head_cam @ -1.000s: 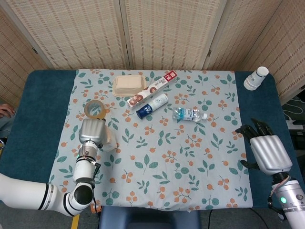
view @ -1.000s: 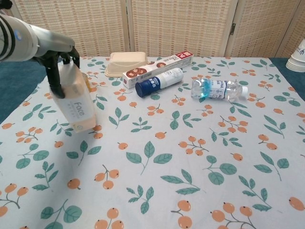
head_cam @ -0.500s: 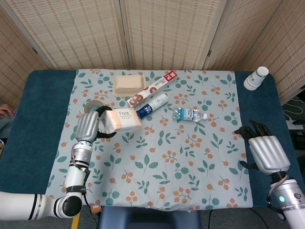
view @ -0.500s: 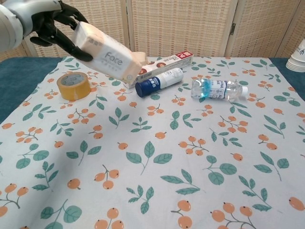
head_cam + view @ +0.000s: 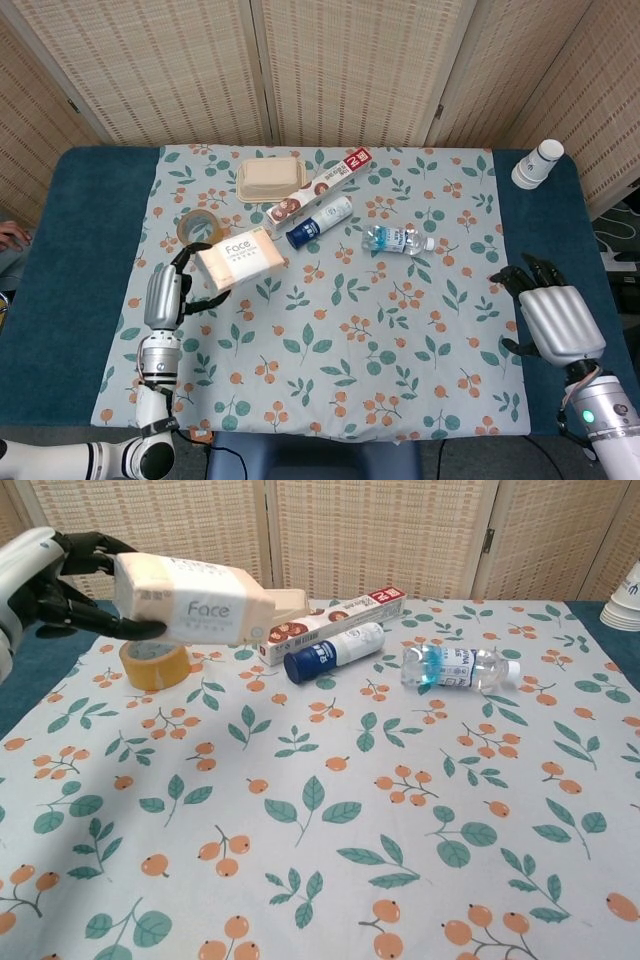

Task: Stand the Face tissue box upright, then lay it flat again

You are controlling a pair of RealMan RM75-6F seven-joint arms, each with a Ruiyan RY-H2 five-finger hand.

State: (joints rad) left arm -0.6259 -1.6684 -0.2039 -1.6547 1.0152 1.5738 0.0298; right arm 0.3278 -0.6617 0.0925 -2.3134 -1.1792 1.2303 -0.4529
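Observation:
The peach Face tissue box (image 5: 238,262) (image 5: 194,601) hangs in the air over the left part of the table, lying nearly level with its long side across. My left hand (image 5: 167,294) (image 5: 60,581) grips its left end, dark fingers wrapped over top and bottom. My right hand (image 5: 551,316) hovers at the table's right edge with fingers apart and nothing in it; the chest view does not show it.
A roll of tape (image 5: 199,228) (image 5: 154,663) lies behind and to the left of the box. Behind are a beige lidded tray (image 5: 270,178), a long red-ended carton (image 5: 320,184), a white blue-capped bottle (image 5: 333,651) and a clear water bottle (image 5: 458,667). Paper cups (image 5: 537,163) stand far right.
The left hand lifted the box from standing on the cloth, turned it from tilted to almost level, and drew back toward the left. The right hand barely moved.

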